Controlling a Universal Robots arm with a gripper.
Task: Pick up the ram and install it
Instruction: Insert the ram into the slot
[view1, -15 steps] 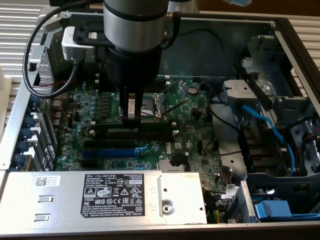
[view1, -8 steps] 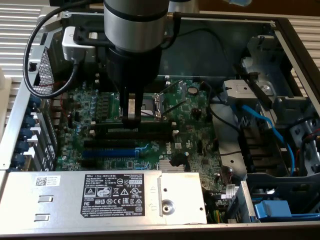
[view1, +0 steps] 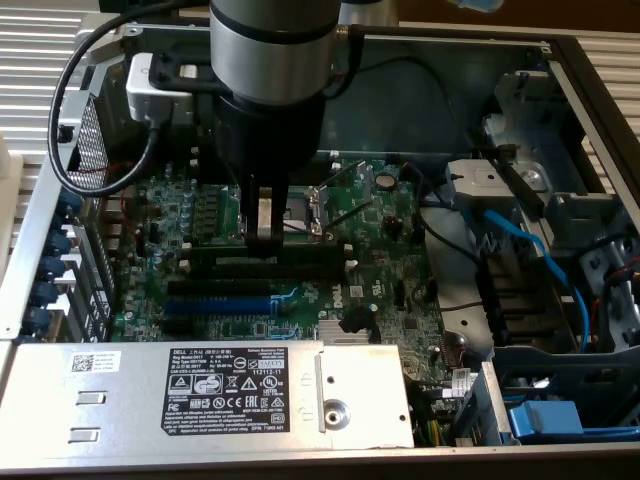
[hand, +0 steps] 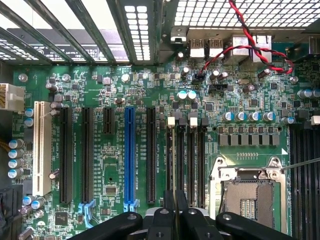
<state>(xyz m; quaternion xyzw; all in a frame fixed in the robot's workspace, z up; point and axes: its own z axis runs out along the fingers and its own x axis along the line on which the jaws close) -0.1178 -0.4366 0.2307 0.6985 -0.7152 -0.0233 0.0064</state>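
Wrist view: gripper (hand: 175, 212) pinched nearly closed on ram (hand: 173, 170), over memory slots (hand: 192, 160); pickup done, seating unconfirmed.

The arm (view1: 265, 40) is a thick brushed-silver cylinder that steps down into a matt black collar. At its nine o'clock in the exterior view sits a pale grey box (view1: 158, 85) with rounded corners, and a black cable (view1: 68, 150) loops out of it in a wide arc. The gripper (view1: 265, 232) is narrow and dark with a pale strip down its middle. In the wrist view its glossy black links (hand: 117, 226) carry round pivot pins (hand: 223, 217).
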